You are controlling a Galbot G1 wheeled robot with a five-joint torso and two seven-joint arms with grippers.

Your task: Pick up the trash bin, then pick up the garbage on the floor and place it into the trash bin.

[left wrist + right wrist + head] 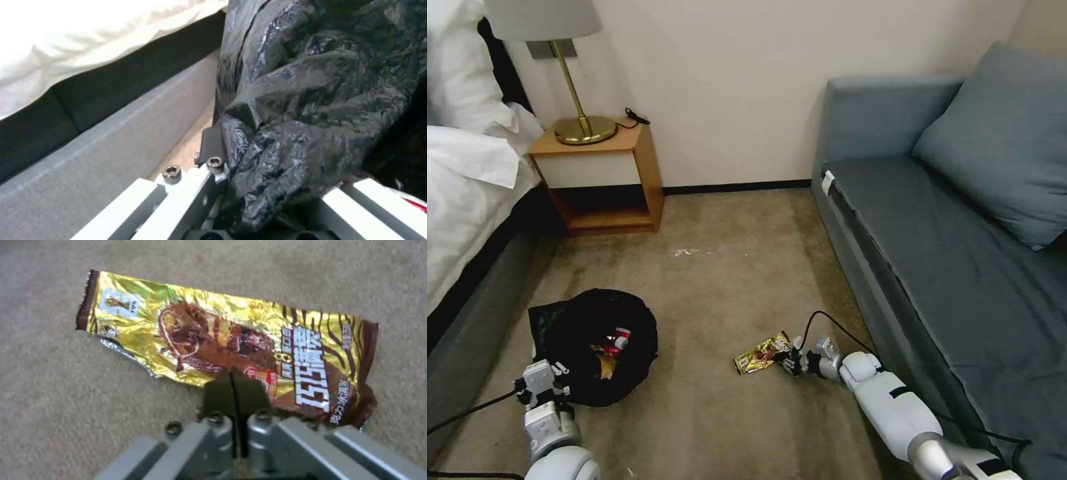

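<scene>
The trash bin [597, 347] is held up at the lower left, its black bag [311, 100] folded over the rim. Inside it lie a red-and-white wrapper [617, 340] and a brown piece [604, 367]. My left gripper [547, 380] [285, 186] is shut on the bin's near rim, with bag plastic bunched between the fingers. One piece of garbage, a shiny gold snack wrapper [760, 353] [213, 336], lies flat on the floor to the bin's right. My right gripper [789, 362] [232, 386] is down at floor level, shut just over the wrapper's near edge.
A bed [467, 200] with white linen runs close along the bin's left. A wooden nightstand [600, 180] with a brass lamp [584, 127] stands at the far wall. A blue-grey sofa [960, 253] lines the right side. Open carpet [727, 287] lies between them.
</scene>
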